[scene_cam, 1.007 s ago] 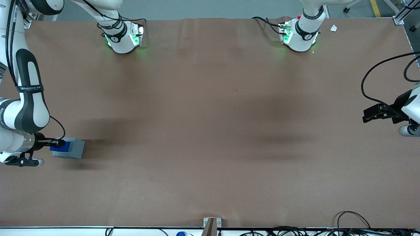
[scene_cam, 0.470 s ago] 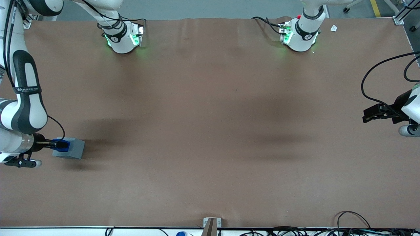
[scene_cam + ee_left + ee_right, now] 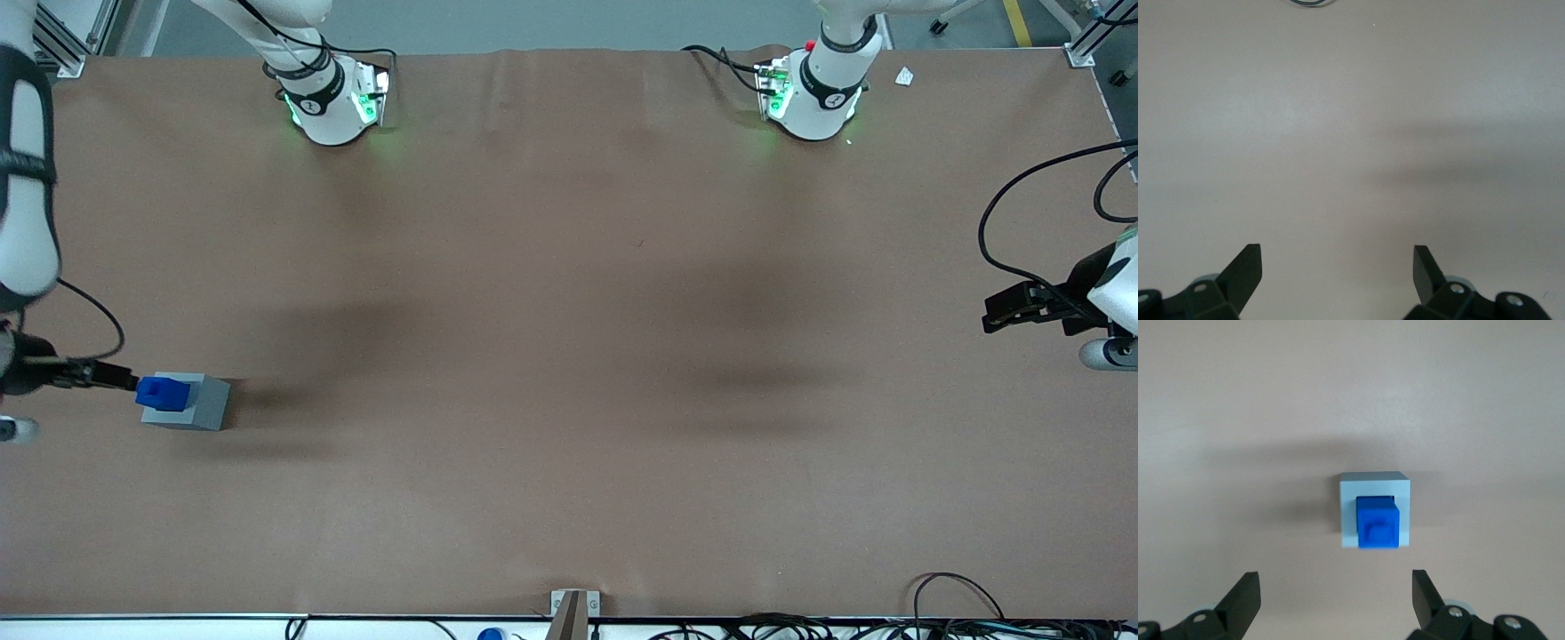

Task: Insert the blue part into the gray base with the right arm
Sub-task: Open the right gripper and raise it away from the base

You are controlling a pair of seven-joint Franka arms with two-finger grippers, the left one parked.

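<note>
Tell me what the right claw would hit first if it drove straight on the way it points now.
Most likely the blue part seated in the gray base: the right claw, open and raised above it, has the part roughly centred ahead of it. Depth is unclear.

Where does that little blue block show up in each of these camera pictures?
Front view: the blue part sits in the gray base, at the working arm's end of the table.
Right wrist view: blue part in the base, with the open gripper apart from it.
Left wrist view: not in it.
Shared landmark: the gray base.
</note>
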